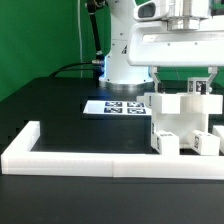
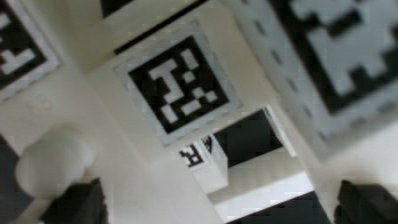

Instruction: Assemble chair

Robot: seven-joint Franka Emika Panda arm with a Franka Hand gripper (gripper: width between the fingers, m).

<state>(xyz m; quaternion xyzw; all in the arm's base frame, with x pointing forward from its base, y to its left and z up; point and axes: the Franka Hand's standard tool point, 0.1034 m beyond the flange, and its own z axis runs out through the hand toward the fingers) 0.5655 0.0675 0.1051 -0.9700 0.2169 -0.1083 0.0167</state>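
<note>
The chair [image 1: 182, 125] is a blocky white structure of slabs and posts with small black-and-white tags, standing at the exterior view's right against the border wall. My gripper [image 1: 185, 84] hangs right above it, jaws spread wide, with an upright tagged piece [image 1: 197, 88] at the chair's top behind the right finger. In the wrist view the gripper [image 2: 217, 208] is open. Its dark fingertips [image 2: 71, 203] sit at the two sides of a white post [image 2: 151, 170] with a tag [image 2: 182, 85]. One finger is near the post, the other stands apart across a dark gap.
The marker board [image 1: 112, 107] lies flat on the black table beside the chair, in front of the arm's base [image 1: 125, 60]. A long low white border wall [image 1: 90, 160] runs along the front and turns back at the exterior view's left. A green backdrop stands behind.
</note>
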